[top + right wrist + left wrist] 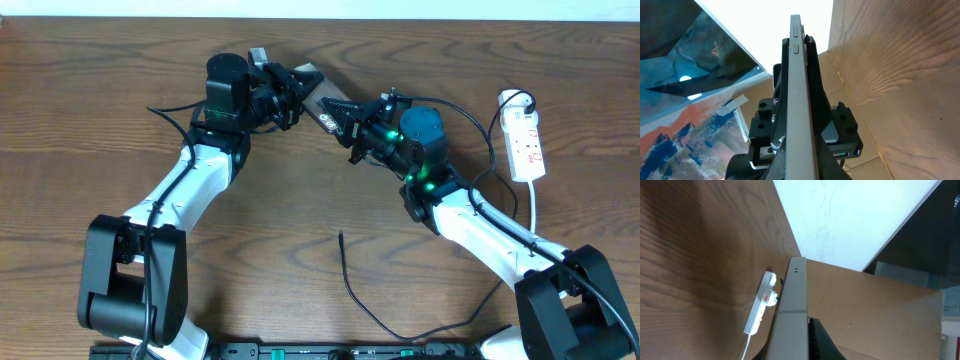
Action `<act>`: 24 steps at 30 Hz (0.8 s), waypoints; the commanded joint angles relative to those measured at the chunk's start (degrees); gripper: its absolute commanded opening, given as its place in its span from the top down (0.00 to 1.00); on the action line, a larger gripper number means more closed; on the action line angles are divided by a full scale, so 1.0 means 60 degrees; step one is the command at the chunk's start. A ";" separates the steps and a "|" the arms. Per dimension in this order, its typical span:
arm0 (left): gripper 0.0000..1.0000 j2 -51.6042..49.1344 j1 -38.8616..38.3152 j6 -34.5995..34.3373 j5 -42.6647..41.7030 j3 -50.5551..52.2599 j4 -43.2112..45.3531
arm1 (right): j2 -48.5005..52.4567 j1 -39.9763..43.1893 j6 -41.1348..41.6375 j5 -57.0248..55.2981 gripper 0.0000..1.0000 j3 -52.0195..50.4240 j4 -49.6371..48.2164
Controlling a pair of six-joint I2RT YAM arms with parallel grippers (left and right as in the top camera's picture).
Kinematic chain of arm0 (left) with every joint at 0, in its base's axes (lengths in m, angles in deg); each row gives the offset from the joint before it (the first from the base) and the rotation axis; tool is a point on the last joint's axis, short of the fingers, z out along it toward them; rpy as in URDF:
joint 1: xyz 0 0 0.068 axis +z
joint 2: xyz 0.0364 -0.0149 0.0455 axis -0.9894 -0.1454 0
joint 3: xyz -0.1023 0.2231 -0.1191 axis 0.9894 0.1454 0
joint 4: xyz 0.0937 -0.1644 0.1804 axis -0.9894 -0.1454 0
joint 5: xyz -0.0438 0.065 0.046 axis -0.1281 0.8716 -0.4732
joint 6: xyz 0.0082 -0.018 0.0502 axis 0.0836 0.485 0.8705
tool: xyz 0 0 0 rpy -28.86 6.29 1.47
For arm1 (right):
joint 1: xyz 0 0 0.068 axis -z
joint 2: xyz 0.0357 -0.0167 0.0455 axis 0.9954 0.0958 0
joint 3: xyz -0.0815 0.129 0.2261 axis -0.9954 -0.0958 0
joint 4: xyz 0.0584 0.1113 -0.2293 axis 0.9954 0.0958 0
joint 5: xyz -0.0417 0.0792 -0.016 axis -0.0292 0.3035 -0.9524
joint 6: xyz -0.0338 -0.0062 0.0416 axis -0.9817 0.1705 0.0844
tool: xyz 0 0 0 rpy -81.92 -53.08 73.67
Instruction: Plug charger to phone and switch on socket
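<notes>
Left end effector (298, 97), right end effector (351, 122), both gripping phone (324, 100)

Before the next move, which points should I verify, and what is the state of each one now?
1. The left gripper and the right gripper both clamp the phone: ok.
2. The charger tip lies free on the table: ok.
3. The charger is in the phone: not ok.
4. One gripper is free for the charger: not ok.
5. The socket is switched on: cannot tell.

Even bright lighting, soft shadows; wrist views blown-out white, close-range blur.
</notes>
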 commanded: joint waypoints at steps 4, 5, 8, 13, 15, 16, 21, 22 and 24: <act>0.93 0.0197 -0.0025 0.0415 0.0237 -0.0138 0.0095 | -0.0062 -0.0193 0.0080 0.0404 0.25 0.0084 -0.0029; 0.92 0.0197 -0.0025 0.0415 0.0233 -0.0138 0.0095 | -0.0062 -0.0182 0.0018 0.0404 0.11 0.0084 -0.0033; 0.93 0.0197 0.0036 0.0419 0.0233 -0.0138 0.0095 | -0.0062 -0.0160 0.0018 0.0401 0.01 0.0084 -0.0062; 0.93 0.0197 0.0397 0.0423 0.0164 -0.0138 0.0095 | -0.0062 -0.0076 0.0015 0.0433 0.01 0.0084 -0.0069; 0.93 0.0197 0.0670 0.0426 -0.0055 -0.0138 0.0095 | -0.0062 -0.0047 0.0011 0.0481 0.01 0.0084 -0.0073; 0.93 0.0197 0.0816 0.0441 -0.0197 -0.0138 0.0095 | -0.0062 -0.0033 -0.0047 0.0521 0.01 0.0084 -0.0073; 0.93 0.0197 0.1949 0.0984 -0.1457 -0.0138 0.0098 | -0.0062 0.0189 -0.1089 0.0882 0.01 0.0084 -0.0135; 0.92 0.0197 0.2197 0.1126 -0.1789 -0.0138 0.0095 | -0.0062 0.0240 -0.1359 0.0933 0.01 0.0084 -0.0135; 0.93 0.0197 0.2732 0.1457 -0.2568 -0.0138 0.0102 | -0.0062 0.0324 -0.1920 0.1067 0.01 0.0084 -0.0138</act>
